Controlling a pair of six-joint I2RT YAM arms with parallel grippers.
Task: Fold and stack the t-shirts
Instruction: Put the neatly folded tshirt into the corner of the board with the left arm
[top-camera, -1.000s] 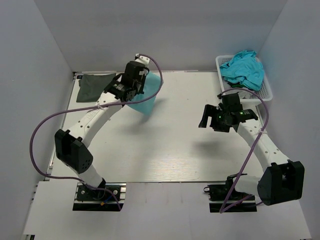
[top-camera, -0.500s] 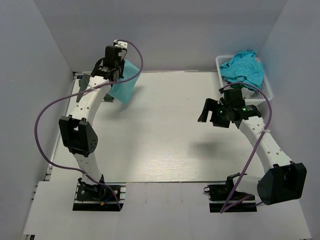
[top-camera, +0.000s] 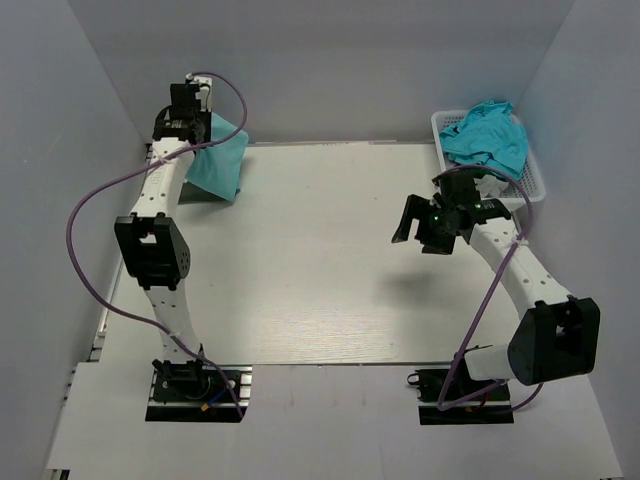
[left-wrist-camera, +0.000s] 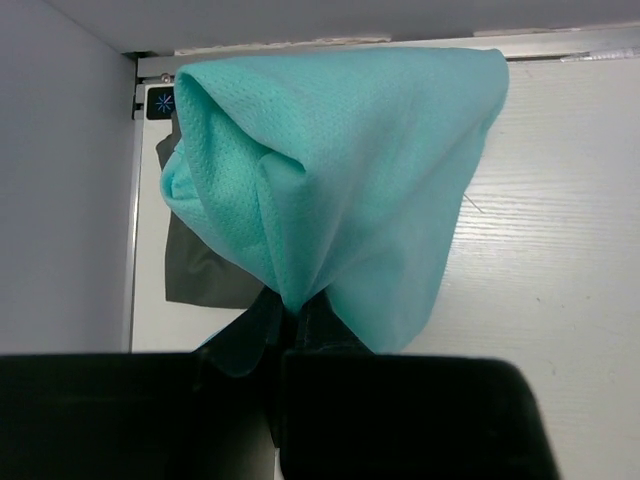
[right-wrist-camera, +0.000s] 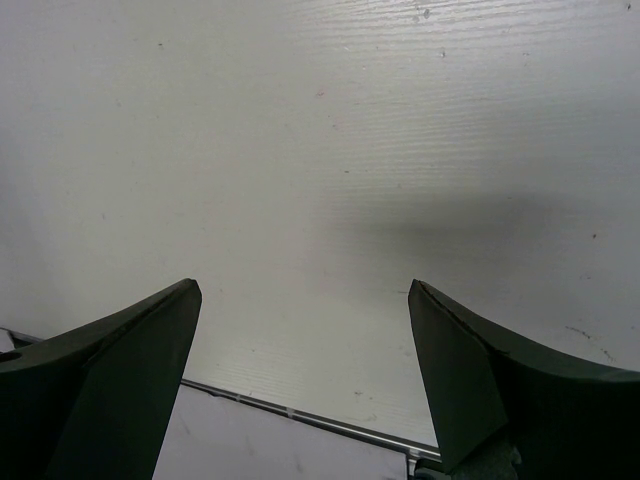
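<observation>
Gripping the teal t-shirt (left-wrist-camera: 340, 190) by a bunched fold with left fingers (left-wrist-camera: 325, 325) clenched; looks light, limp, floppy, better pinched at two corners. Hovering with right fingers (right-wrist-camera: 110, 370) spread, empty.

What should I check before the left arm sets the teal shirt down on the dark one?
1. Grip: left hand is shut on the teal shirt: ok.
2. Fold: teal shirt hangs bunched, not flat: not ok for a neat stack.
3. Target: dark shirt lies in the far left corner of the table: ok.
4. Dark shirt's fold: cannot tell, mostly hidden.
5. Clearance: right hand is open, empty and far off: ok.
</observation>
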